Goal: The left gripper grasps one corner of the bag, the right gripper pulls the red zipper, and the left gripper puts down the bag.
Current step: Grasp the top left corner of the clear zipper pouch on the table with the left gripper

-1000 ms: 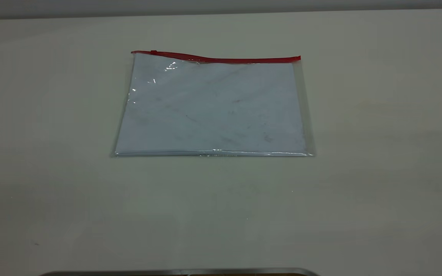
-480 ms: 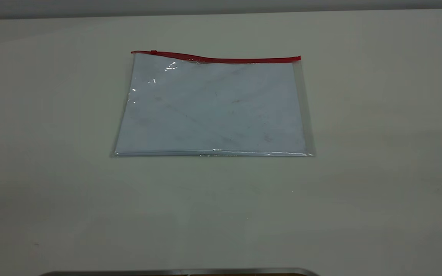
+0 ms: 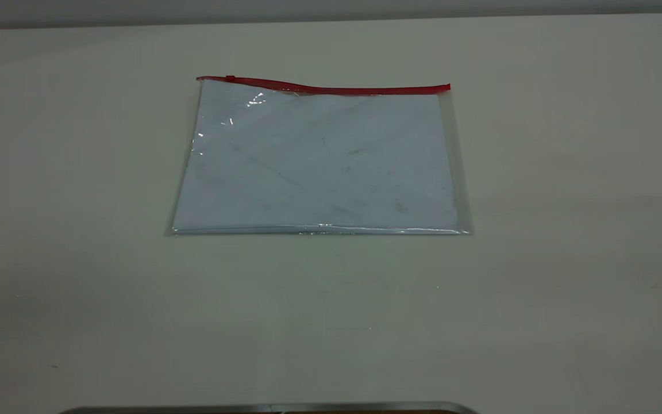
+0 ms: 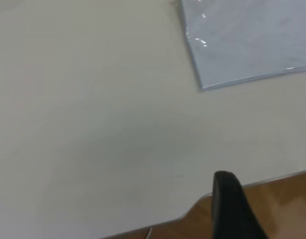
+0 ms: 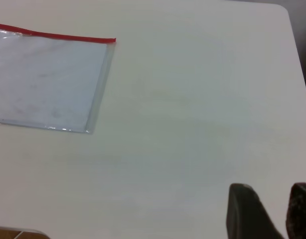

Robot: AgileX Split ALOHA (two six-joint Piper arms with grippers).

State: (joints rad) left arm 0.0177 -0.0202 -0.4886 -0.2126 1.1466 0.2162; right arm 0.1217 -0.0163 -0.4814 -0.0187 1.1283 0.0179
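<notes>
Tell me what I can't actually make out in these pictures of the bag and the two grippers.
- Left gripper: absent from the exterior view; the left wrist view's edge cuts off all but its finger.
- Right gripper: only fingertip stubs at the right wrist view's edge.
- Bag: the left wrist view crops it to one corner, the right one to its right end.
- Red zipper: its slider is too small to read.

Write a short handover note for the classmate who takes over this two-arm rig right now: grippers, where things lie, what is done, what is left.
Left gripper: near the table's edge, clear of the bag, holding nothing.
Right gripper: also back over the table, jaws apart, empty.
The bag lies flat mid-table, the red zipper along its far edge, the slider tab near the left end.
Done: nothing yet.
Left: left gripper grasps a corner, right pulls the zipper, left sets the bag down.
</notes>
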